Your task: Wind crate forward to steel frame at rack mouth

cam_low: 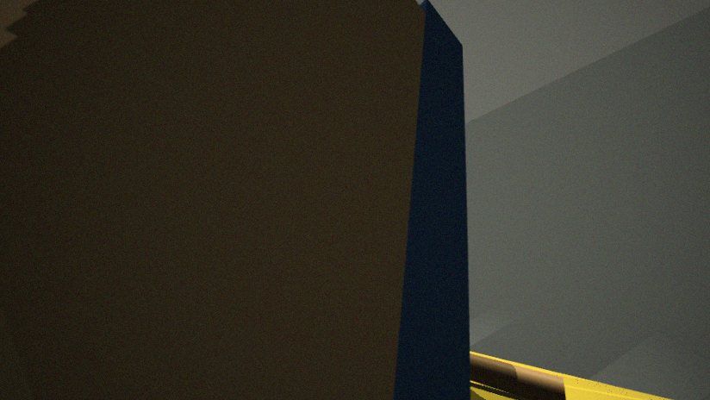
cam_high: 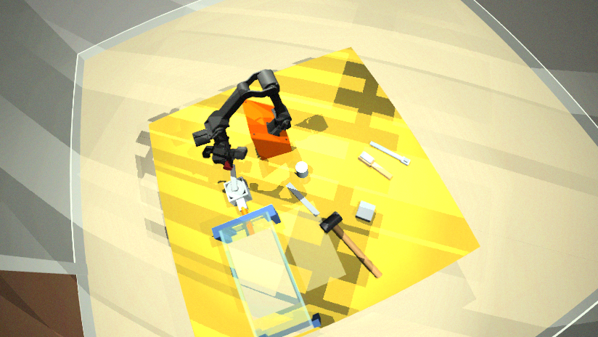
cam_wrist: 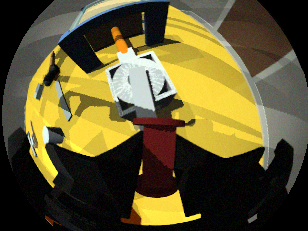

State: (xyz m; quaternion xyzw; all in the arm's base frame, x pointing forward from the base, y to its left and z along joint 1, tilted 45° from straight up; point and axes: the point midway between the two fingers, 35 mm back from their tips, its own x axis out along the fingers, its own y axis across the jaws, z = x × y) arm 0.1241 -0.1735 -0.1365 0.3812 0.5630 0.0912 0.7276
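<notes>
Bench top point(cam_high: 481, 125): pale wood grain, edged by a clear low rim point(cam_high: 75, 167).
Mat point(cam_high: 418, 217): bright yellow, crossed by hard striped shadows.
Floor point(cam_high: 29, 305): brown at one corner.
Walls point(cam_low: 586, 198): plain grey, dimly lit.
Exterior view: mostly blocked by a dark panel point(cam_low: 198, 198), possibly brown.
</notes>
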